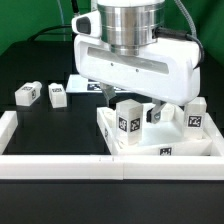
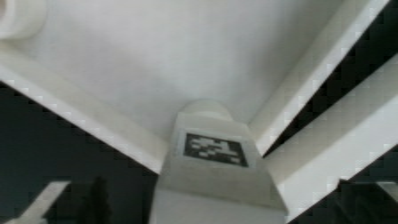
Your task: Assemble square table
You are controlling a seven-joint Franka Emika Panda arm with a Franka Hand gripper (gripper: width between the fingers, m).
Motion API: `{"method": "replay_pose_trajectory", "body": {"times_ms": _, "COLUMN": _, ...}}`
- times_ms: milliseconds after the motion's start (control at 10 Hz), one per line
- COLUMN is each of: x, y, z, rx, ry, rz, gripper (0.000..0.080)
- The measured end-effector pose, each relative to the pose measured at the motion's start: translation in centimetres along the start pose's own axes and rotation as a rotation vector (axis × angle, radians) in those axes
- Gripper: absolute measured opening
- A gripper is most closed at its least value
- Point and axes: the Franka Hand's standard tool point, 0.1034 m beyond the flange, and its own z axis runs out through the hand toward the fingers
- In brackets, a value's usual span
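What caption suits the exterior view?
Pincer above a tagged leg upright on the square tabletop; two loose legs aside.

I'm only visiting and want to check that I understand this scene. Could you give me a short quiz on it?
1. True or false: the tagged leg under the hand lies flat on the black table, off the table top.
2. How many loose legs lie at the exterior view's left?
3. The marker board lies: A in the hand, B flat on the black table, C on the table top.

Key: 1 false, it stands on the table top; 2 two, the other is beside it; 3 B.
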Motion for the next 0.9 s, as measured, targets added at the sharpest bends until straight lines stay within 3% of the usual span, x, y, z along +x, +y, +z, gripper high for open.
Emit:
{"method": "replay_pose_trajectory", "body": {"times_ms": 700, "x": -0.05, "y": -0.04, "z": 0.07, "rx": -0.002, "ry": 0.001, "rz": -0.633, "gripper": 0.0649}}
{"method": "replay_pose_trajectory", "body": {"times_ms": 900, "x": 0.04, "y": -0.17, "z": 0.00, "rx": -0.019, "ry": 0.011, "rz": -0.858, "gripper": 0.0649}}
